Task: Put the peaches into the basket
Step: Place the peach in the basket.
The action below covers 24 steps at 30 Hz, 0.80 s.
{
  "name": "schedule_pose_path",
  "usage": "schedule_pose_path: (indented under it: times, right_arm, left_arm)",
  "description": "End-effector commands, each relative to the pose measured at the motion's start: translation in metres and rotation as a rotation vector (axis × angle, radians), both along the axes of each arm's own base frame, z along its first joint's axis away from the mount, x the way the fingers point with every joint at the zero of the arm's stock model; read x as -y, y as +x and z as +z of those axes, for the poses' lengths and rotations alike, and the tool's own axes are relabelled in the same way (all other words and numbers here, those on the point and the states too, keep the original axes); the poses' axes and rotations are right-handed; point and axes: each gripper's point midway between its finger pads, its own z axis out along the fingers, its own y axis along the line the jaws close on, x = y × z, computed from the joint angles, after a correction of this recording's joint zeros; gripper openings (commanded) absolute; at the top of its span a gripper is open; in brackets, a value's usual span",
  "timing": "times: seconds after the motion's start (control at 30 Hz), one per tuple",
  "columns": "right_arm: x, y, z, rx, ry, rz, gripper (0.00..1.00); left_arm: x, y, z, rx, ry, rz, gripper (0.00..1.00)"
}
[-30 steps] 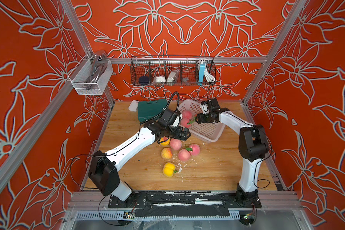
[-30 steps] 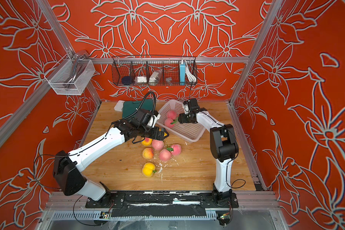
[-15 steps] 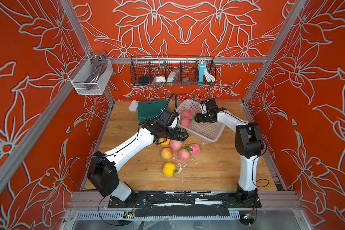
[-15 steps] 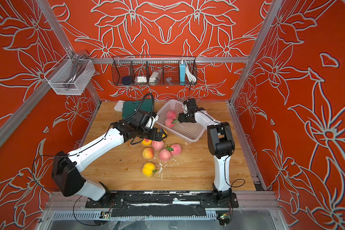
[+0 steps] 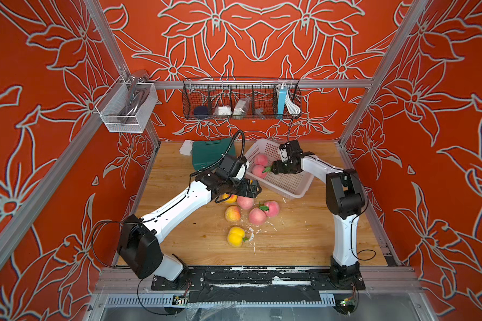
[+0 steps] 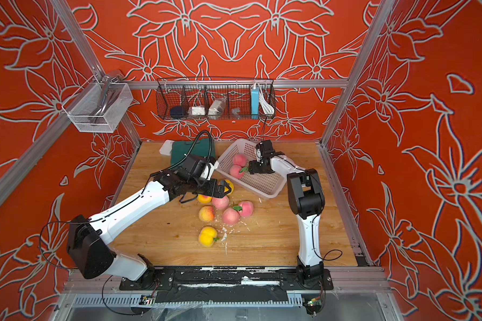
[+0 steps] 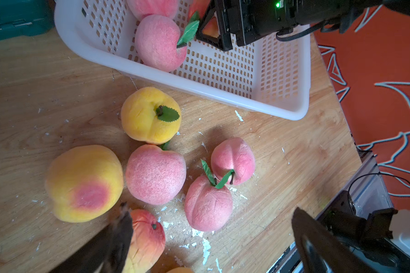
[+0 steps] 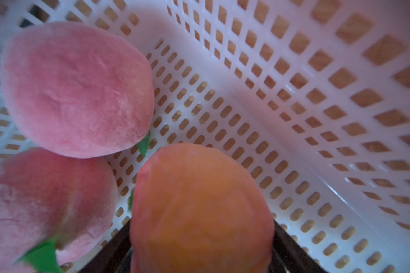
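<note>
Peaches (image 5: 257,216) lie loose on the table (image 5: 290,244) in both top views, left gripper (image 5: 249,189) above them; basket (image 5: 292,193), at the back, holds two pink ones beside the right gripper (image 5: 273,168). Left wrist: jaws spread wide, empty. Right wrist: orange peach (image 8: 199,208) between the fingers (image 8: 109,250), grip unclear.

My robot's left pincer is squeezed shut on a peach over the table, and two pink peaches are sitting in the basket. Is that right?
Not quite. The left pincer is open and holds nothing. It only hangs above the peaches lying on the table, as the left wrist view shows. The rest is right: two pink peaches sit in the basket.
</note>
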Motion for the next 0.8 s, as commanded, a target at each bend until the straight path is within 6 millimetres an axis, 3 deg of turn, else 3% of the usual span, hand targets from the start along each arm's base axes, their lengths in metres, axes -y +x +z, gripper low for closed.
schedule_pose_path:
  times: [0.0, 0.27, 0.43, 0.63, 0.77]
  right_arm:
    - [0.002, 0.004, -0.002, -0.002, -0.004, -0.011, 0.80]
    - [0.002, -0.002, 0.013, 0.014, 0.010, -0.013, 0.87]
    - [0.007, -0.013, 0.039, 0.048, 0.013, -0.012, 0.90]
    - [0.009, -0.038, 0.074, 0.091, 0.008, 0.003, 0.91]
    - [0.007, -0.065, 0.100, 0.130, 0.002, 0.021, 0.92]
  left_arm:
    - [-0.006, -0.004, 0.006, 0.007, -0.012, 0.010, 0.99]
    - [-0.018, -0.014, 0.007, 0.006, 0.015, 0.019, 0.99]
    - [-0.024, -0.023, 0.010, 0.001, 0.005, 0.037, 0.99]
    - [-0.037, -0.039, 0.007, -0.011, 0.005, 0.057, 0.99]
    - [-0.047, -0.053, -0.004, -0.037, 0.008, 0.084, 0.99]
